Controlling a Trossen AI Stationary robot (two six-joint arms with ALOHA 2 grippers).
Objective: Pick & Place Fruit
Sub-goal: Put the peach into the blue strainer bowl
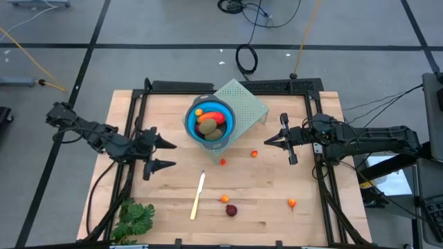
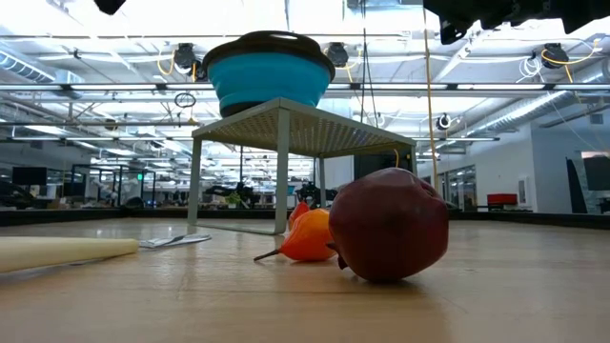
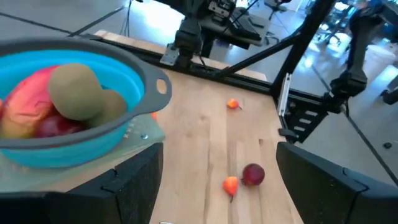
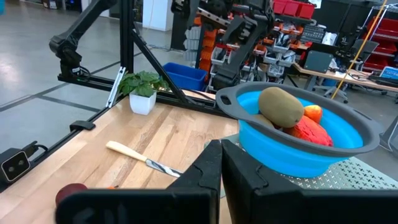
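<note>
Mid-sort: the blue bowl (image 1: 210, 121) on its mesh stand already holds several fruit; a dark red ball (image 1: 231, 210) and small orange bits (image 1: 224, 199) lie loose on the worktop (image 1: 166, 207). The left gripper (image 1: 166, 154) waits, jaws spread and empty; the right gripper (image 1: 268, 143), jaws closed on nothing, would likely open and reach for a stray piece.

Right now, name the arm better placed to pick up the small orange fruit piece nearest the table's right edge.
Right. The small orange fruit piece lies on the right side, in front of the right gripper, which is shut. The left gripper, open, is across the table.
</note>
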